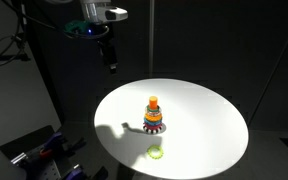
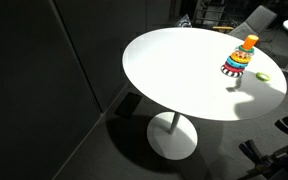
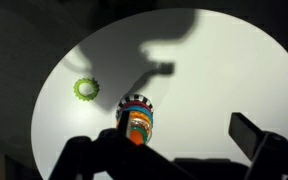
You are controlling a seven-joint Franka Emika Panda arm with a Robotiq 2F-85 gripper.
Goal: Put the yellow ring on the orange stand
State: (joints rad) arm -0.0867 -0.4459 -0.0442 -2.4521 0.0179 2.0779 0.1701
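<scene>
The yellow ring lies flat on the white round table, near its front edge and a little apart from the stand. The orange stand is a stacking toy with several coloured rings on it and an orange top, upright near the table's middle. Both also show in the exterior view from the side, the ring and the stand, and in the wrist view, the ring and the stand. My gripper hangs high above the table's far left edge, open and empty. Its fingers are spread wide.
The table stands on a single pedestal with a round base. The room around it is dark. Dark equipment sits on the floor at the lower left. The arm casts a shadow on the tabletop.
</scene>
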